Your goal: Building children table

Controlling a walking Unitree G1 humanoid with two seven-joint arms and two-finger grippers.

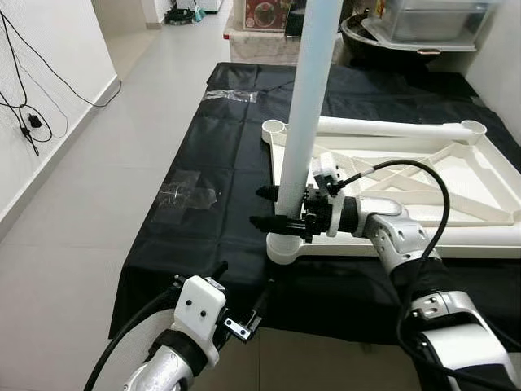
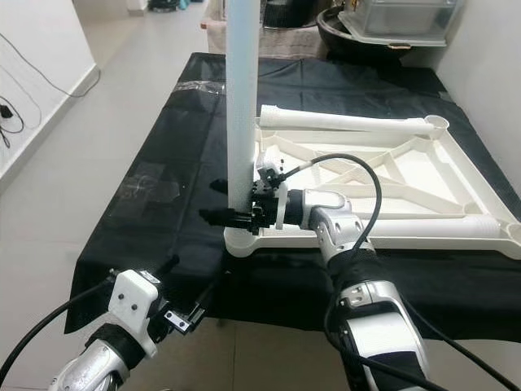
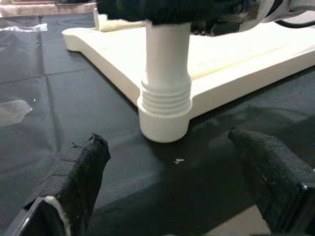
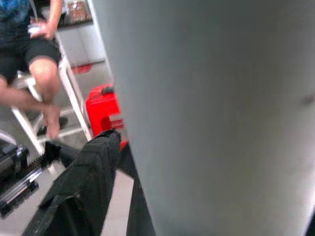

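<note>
Left hand [image 1: 244, 305] is nearest, at the black cloth's [image 1: 195, 236] front edge, fingers spread wide and holding nothing. Beyond it the right hand [image 1: 273, 208] grips the upright white leg [image 1: 308, 114], which stands in the near corner socket of the upside-down table top [image 1: 456, 212] on the cloth.

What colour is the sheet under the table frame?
Black: the sheet under the white table frame shows best in the left eye view.

Three table legs [image 1: 312, 90], one tabletop [image 1: 480, 183]
</note>
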